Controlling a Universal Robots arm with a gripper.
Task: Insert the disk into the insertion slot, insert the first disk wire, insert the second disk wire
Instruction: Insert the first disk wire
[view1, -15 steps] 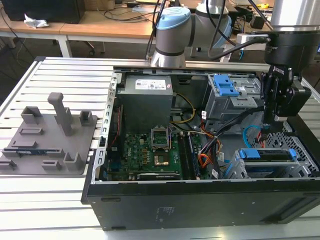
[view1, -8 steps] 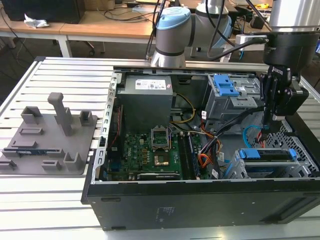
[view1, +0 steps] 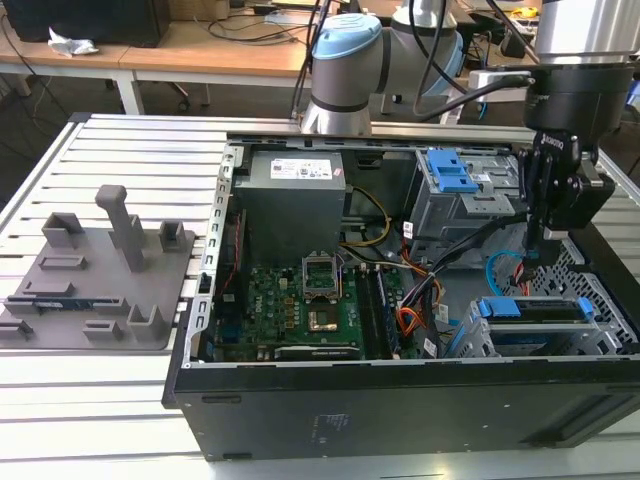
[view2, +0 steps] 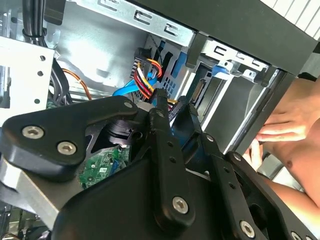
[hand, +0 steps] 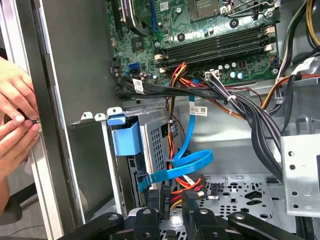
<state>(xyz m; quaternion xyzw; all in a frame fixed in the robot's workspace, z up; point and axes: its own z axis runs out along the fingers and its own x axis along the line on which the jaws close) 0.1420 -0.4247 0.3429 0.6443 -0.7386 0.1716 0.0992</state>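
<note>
While the gripper (view1: 541, 250) hangs low inside the computer case (view1: 400, 420), right at the red, yellow and blue wires (hand: 196, 161), I cannot tell whether it is clamped on anything. I see the disk (view1: 535, 309) seated in the insertion slot (view1: 470, 336), at the exterior view's right, just beside the gripper.

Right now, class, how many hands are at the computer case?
2. In the first wrist view, one hand touches the edge of the case wall; the other hand lies beside it, fingertips nearly meeting. Others may be hidden.
</note>
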